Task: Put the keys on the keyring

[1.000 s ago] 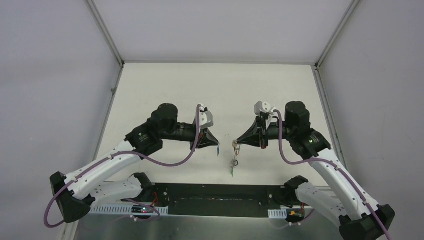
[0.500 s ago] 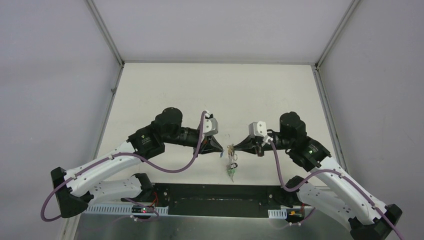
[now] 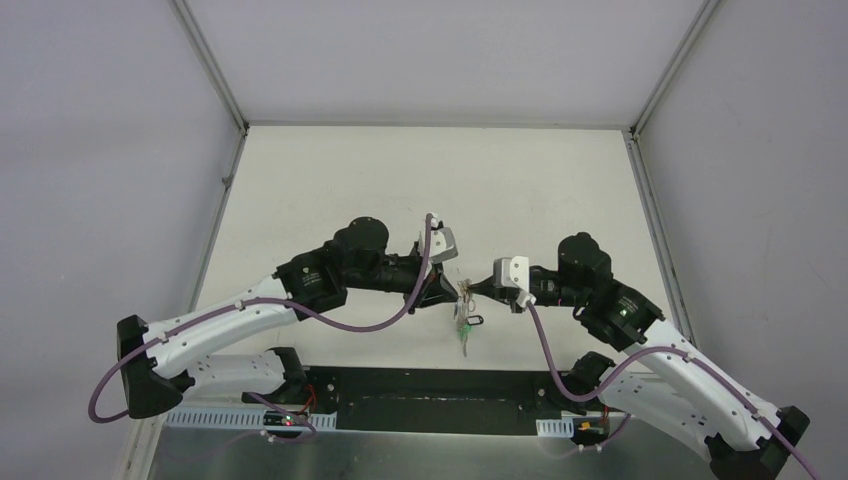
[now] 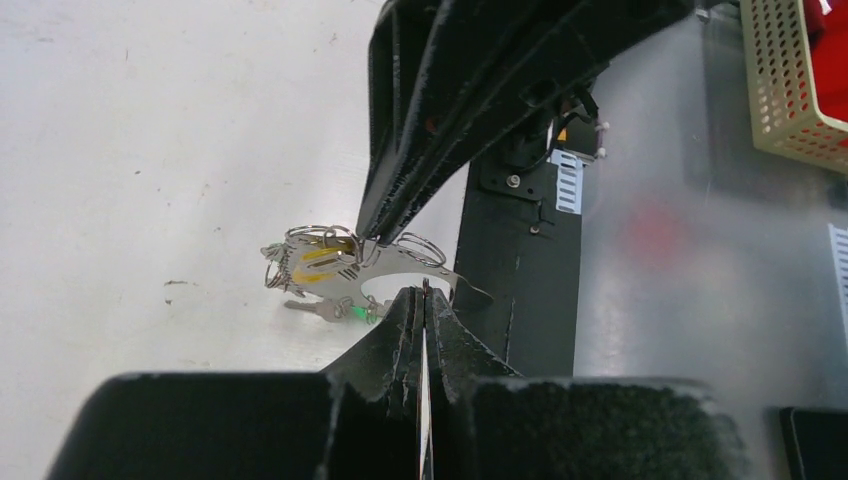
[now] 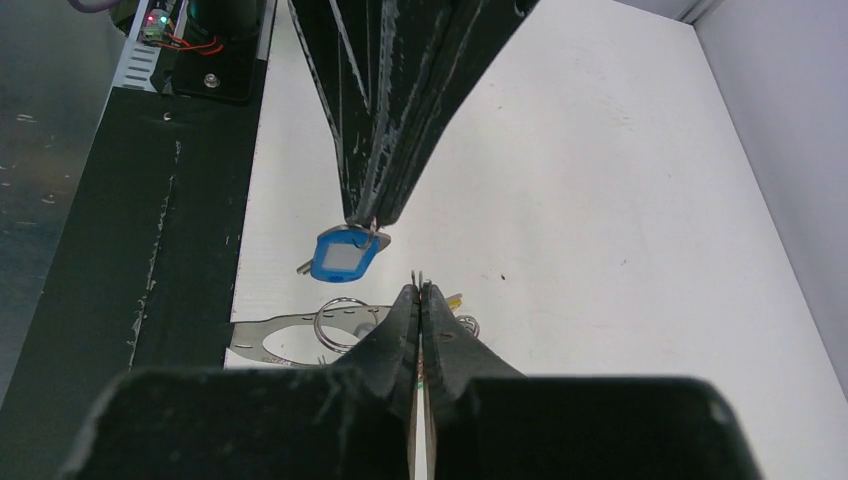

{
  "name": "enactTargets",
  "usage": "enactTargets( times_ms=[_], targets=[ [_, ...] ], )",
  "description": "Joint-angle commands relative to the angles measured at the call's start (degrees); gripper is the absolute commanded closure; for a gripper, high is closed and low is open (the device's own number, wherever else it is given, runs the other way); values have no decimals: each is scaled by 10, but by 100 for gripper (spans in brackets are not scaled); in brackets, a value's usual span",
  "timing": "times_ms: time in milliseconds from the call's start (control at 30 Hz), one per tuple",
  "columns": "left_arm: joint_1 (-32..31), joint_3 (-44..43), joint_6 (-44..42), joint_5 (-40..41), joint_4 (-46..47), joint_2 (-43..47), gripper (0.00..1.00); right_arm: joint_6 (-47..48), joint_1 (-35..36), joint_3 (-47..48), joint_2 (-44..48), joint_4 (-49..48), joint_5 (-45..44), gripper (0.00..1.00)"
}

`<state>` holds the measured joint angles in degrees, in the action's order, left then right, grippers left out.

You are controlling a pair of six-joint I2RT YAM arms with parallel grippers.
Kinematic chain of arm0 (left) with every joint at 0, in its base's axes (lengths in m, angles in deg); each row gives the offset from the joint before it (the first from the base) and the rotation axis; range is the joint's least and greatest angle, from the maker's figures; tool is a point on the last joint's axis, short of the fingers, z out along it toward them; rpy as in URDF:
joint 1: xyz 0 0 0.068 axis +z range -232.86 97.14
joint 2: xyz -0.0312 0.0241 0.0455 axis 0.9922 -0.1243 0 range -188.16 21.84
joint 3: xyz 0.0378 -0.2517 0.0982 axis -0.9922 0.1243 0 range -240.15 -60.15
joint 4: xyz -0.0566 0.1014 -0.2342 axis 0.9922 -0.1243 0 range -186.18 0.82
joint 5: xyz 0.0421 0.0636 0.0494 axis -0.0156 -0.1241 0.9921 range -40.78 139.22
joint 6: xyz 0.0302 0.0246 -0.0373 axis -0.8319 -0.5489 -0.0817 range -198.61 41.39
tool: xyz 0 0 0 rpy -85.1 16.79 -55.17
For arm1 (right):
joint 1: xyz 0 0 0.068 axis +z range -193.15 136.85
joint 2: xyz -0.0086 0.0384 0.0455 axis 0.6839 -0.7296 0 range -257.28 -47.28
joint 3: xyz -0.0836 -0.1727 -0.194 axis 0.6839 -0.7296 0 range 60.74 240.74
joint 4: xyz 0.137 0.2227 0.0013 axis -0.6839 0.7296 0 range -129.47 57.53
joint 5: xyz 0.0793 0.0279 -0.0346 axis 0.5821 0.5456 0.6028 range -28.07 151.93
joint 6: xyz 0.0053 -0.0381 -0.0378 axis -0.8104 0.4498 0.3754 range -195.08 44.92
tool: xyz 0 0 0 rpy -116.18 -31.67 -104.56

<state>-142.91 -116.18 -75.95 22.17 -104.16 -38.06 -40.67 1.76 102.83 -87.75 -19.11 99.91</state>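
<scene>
The keyring (image 4: 392,269) is a flat silvery-grey metal loop with small wire rings, a yellow tag (image 4: 318,257), a green tag (image 4: 356,313) and keys on it. My right gripper (image 3: 472,290) is shut on its top and holds the bunch (image 3: 462,322) hanging above the table. In the right wrist view the keyring (image 5: 262,335) lies just behind my right gripper (image 5: 418,286). My left gripper (image 3: 452,296) is shut on the ring of a key with a blue tag (image 5: 343,255). The two gripper tips almost touch. The left wrist view shows my shut left gripper (image 4: 423,291) just under the keyring.
A black base plate (image 3: 430,400) runs along the near edge, below the hanging bunch. A cream mesh basket (image 4: 790,90) with red contents stands off the table in the left wrist view. White walls enclose the white table (image 3: 430,180) on three sides.
The left gripper has moved a little toward the right one and toward the near edge. The gap between their tips has closed, and the key bunch now hangs right beside the left gripper.
</scene>
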Motion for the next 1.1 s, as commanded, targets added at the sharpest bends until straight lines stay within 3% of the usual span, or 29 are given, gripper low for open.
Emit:
enactTargets(
  times_ms=[0, 1067],
  targets=[
    [-9, -32, 46, 63, 16, -10, 100, -6, 8, 7, 4, -51, -14, 100],
    [-13, -38, 55, 118, -12, -30, 100, -30, 21, 8, 2, -57, -18, 100]
  ],
)
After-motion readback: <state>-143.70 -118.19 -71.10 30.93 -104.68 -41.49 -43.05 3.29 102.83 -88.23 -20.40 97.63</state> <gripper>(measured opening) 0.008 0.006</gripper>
